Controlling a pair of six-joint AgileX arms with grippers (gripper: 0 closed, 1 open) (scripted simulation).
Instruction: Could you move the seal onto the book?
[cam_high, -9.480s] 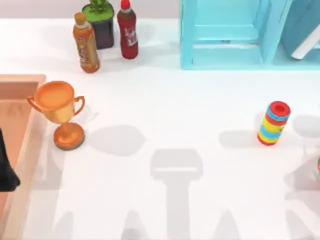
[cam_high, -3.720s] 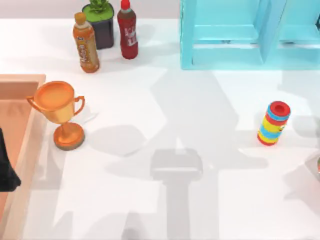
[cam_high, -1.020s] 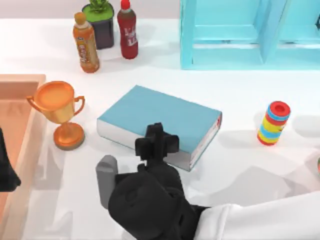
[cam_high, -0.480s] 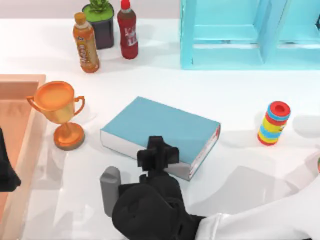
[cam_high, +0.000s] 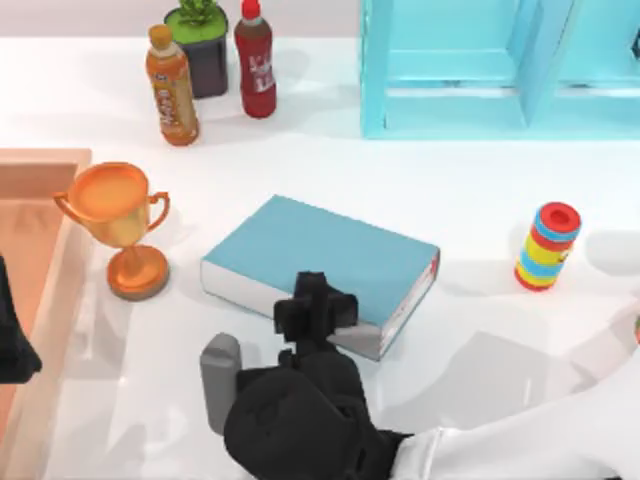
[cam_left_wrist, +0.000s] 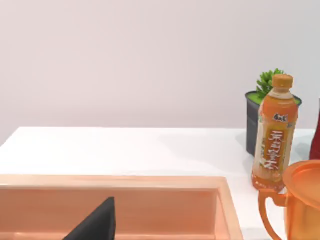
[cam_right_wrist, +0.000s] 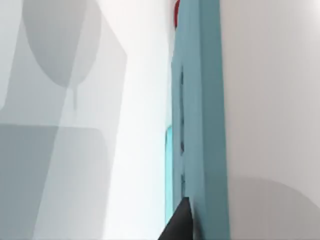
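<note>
The book (cam_high: 325, 264) lies flat on the table (cam_high: 470, 190) at mid-table, turned at a slant, much as it did half a second ago; nine and a half seconds ago this spot was bare and the book leaned in the light-blue shelf frame (cam_high: 450, 70) at the table's far right. The right hand (cam_high: 313, 312) sits over the book's near long edge, at the white page side; whether its fingers are wide or narrow cannot be told. The right arm enters from the lower right. In the right wrist view the book's teal cover (cam_right_wrist: 200, 125) runs as a narrow band. The left hand (cam_high: 12, 340) is parked at the left edge over the wooden tray (cam_high: 50, 300).

Open table lies between the book and the striped cylinder (cam_high: 546, 246) to its right. The trophy (cam_high: 118, 226) stands just left of the book's left corner. The orange bottle (cam_high: 172, 86), red bottle (cam_high: 255, 60) and potted plant (cam_high: 200, 45) stand close together behind.
</note>
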